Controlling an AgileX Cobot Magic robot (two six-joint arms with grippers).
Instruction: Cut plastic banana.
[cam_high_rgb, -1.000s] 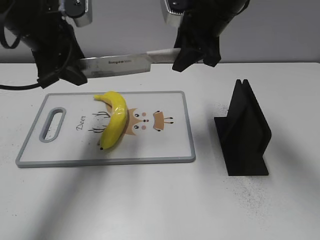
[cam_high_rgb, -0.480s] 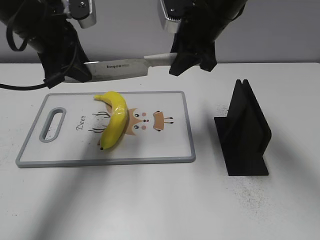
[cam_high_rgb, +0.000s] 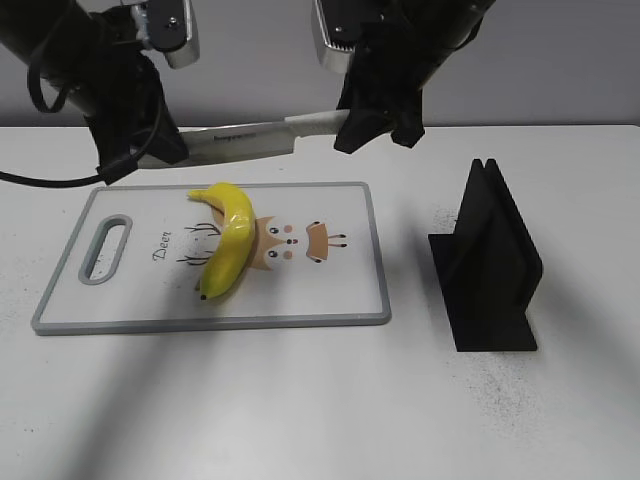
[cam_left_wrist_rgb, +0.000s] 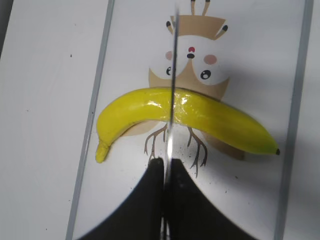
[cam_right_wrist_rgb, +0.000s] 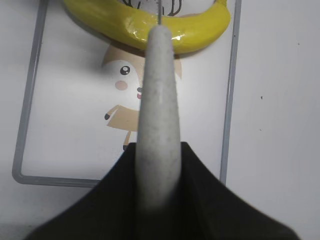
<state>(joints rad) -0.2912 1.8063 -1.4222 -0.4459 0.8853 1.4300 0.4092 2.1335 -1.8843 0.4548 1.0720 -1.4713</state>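
The plastic banana (cam_high_rgb: 228, 246) lies whole on the white cutting board (cam_high_rgb: 330, 290), curved, its dark tip toward the front. It also shows in the left wrist view (cam_left_wrist_rgb: 210, 116) and the right wrist view (cam_right_wrist_rgb: 115, 20). A knife (cam_high_rgb: 245, 140) hangs level in the air above the board's far edge. My right gripper (cam_high_rgb: 372, 125) is shut on its white handle (cam_right_wrist_rgb: 159, 100). My left gripper (cam_high_rgb: 150, 152) is shut on the blade's tip end (cam_left_wrist_rgb: 171, 100). In both wrist views the blade lines up across the banana's middle.
A black knife stand (cam_high_rgb: 490, 265) stands on the table to the right of the board. The board has a grey rim and a handle slot (cam_high_rgb: 105, 250) at its left end. A black cable (cam_high_rgb: 40, 175) trails at the far left.
Both grippers and the knife have come down a little; the handle end now sits higher than the tip end. The banana has not moved.
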